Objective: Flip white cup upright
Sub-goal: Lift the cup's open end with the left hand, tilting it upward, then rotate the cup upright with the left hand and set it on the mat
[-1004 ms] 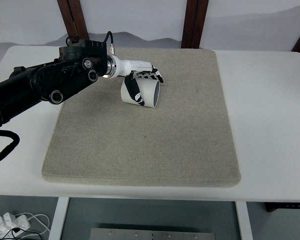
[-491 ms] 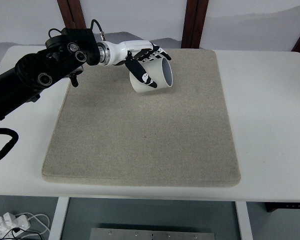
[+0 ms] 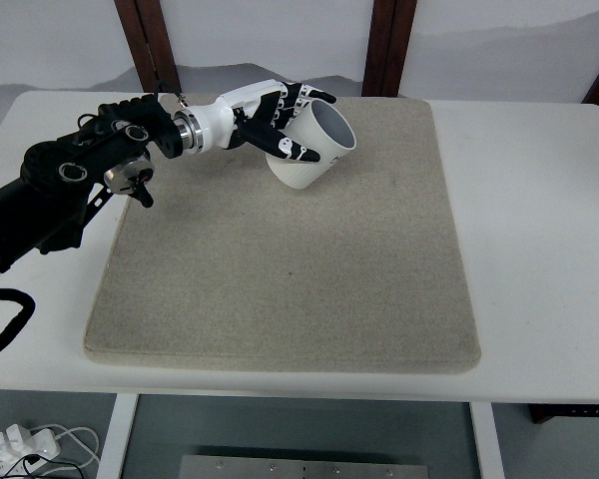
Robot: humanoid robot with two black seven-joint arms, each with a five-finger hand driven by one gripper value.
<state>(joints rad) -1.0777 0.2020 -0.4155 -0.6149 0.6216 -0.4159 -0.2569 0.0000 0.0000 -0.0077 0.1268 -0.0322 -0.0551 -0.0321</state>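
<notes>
You've got the left hand (image 3: 275,118) wrapped around the white cup (image 3: 314,148), fingers (image 3: 304,95) curled over its far side and the thumb (image 3: 290,148) laid across the near side of the wall. The cup sits over the far middle part of the beige mat (image 3: 299,269), close to the mat's far edge. It's tilted: mouth pointing up and toward the right, grey interior visible, base lower and angled toward the near-left. You can't tell from this view whether the base touches the mat or hangs just above it. The left arm (image 3: 70,185) comes in from the picture's left, crossing the white table (image 3: 539,230) left of the mat, with its black forearm housing over the mat's left edge. A black cable (image 3: 5,309) loops off the table left of the mat. Below the table's near edge, down-left of the mat, you see a white power strip (image 3: 20,441) on the floor.
</notes>
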